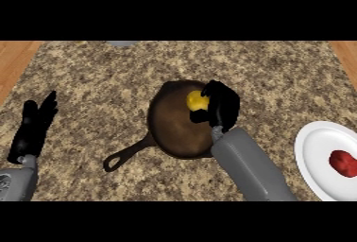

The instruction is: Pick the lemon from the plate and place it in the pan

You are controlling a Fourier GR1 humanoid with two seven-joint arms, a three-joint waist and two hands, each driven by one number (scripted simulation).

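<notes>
Right robot hand: we see its fingers curled round the lemon, clamped on it, poised over the pan.
Lemon: it shows as a yellow patch at the left edge of the fingers, over the upper right part of the pan's bowl; whether it already touches the pan floor we cannot tell.
How the lemon handles: we judge it light, fairly stiff under its rind, smooth and rounded, so it can roll or slip out sideways; not fragile.
Where to hold it: we would keep fingers and thumb on opposite sides of its widest part, as the hold appears now, and open them only when it is low in the bowl.
Pan: dark and round, its raised rim should stop a rolling lemon; the handle points toward the lower left, away from our arm.
Plate: white, at the right edge of the view, well apart from the pan; it carries a red item and no lemon.
Left robot hand: at the left of the view, fingers straight and up, resting, holding nothing.
Surface: speckled stone, bearing pan and plate.
</notes>
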